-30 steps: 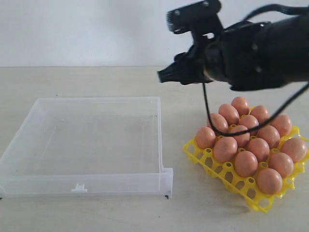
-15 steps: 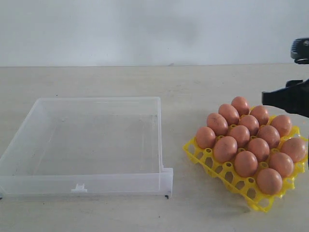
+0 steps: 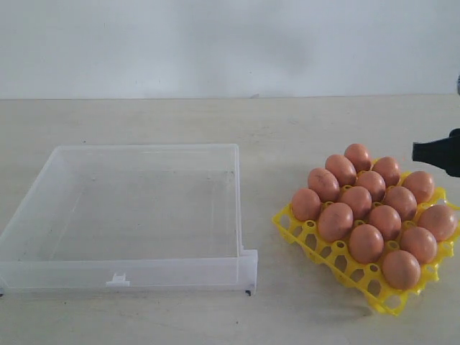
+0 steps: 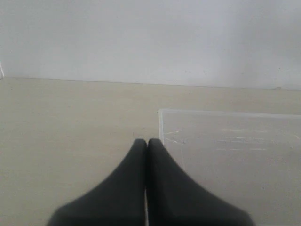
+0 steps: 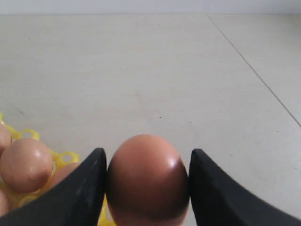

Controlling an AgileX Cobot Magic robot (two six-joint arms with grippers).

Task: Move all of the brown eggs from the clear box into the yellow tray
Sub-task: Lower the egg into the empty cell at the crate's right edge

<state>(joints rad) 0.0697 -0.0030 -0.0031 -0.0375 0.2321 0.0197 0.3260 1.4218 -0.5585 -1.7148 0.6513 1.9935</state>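
Plastic, see-through and shallow, the clear box [image 3: 144, 208] lies on the left of the pale table [image 3: 287, 122], its front lip and small clip [image 3: 118, 279] turned toward the camera in the exterior view. The left gripper [image 4: 146, 143] shows only in its own wrist view. Its two dark fingers [image 4: 127, 188] are pressed flat together with nothing between them, and their tip shows just beside one corner of the box

Further right, apart from the box, the yellow tray [image 3: 309, 233] sits at an angle on the table, one corner pointing toward the camera. The brown eggs [image 3: 357, 202] stand in its cups in tight rows and fill nearly all of it; only the cups along its near-left edge show open lattice. Every egg in the exterior view is in this tray

At the far right edge, just the black tip of the right gripper [image 3: 418, 152] enters the frame, above the tray's far right side. Its wrist view shows the jaws spread around a single egg [image 5: 146, 183], each finger [image 5: 89, 188] touching a side of the shell, pinching it. Part of the tray and a few more eggs show beside it; whether the single egg rests in a cup or hangs above one I cannot tell
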